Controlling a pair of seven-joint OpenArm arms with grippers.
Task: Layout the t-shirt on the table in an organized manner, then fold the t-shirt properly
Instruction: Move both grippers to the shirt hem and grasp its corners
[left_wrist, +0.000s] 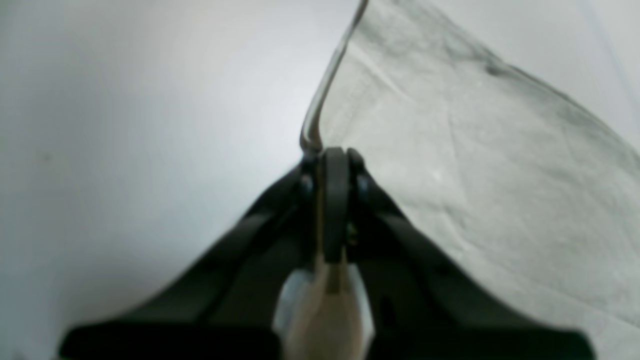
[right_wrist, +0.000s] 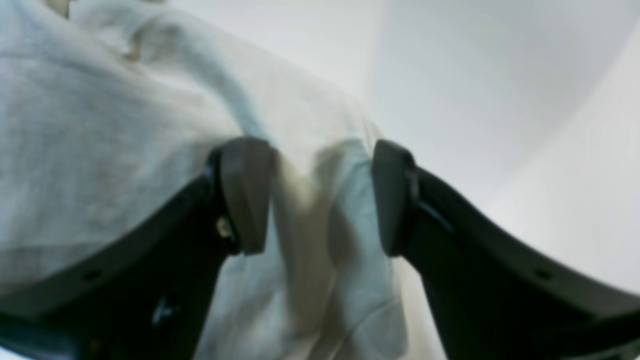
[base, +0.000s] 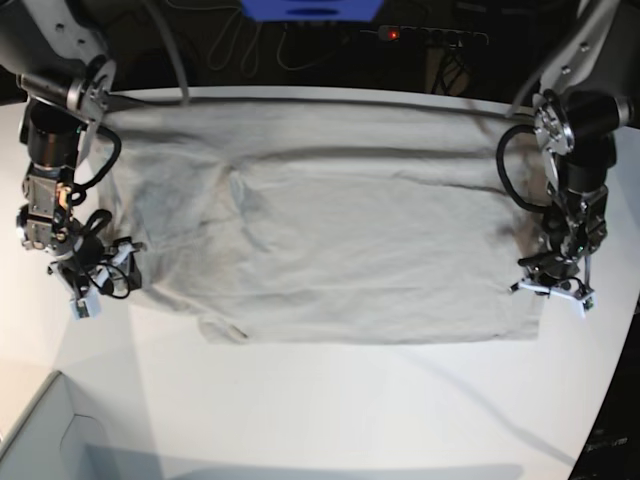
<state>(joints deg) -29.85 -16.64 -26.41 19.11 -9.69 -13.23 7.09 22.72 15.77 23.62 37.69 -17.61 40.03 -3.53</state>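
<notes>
The light grey-beige t-shirt (base: 330, 240) lies spread across the white table (base: 350, 410), with creases near its middle. At the shirt's right edge in the base view, my left gripper (base: 553, 288) is low over the corner. In the left wrist view that gripper (left_wrist: 334, 160) is shut on the t-shirt's (left_wrist: 475, 165) edge, and the cloth rises from the fingertips. My right gripper (base: 95, 290) is at the shirt's left edge. In the right wrist view it (right_wrist: 320, 195) stands open, with a fold of the t-shirt (right_wrist: 100, 125) between its fingers (right_wrist: 245, 195), which do not press on it.
A pale box corner (base: 40, 430) sits at the front left of the table. Behind the curved far edge are dark cables and a blue object (base: 310, 8). Bare tabletop runs along the front (base: 420, 400).
</notes>
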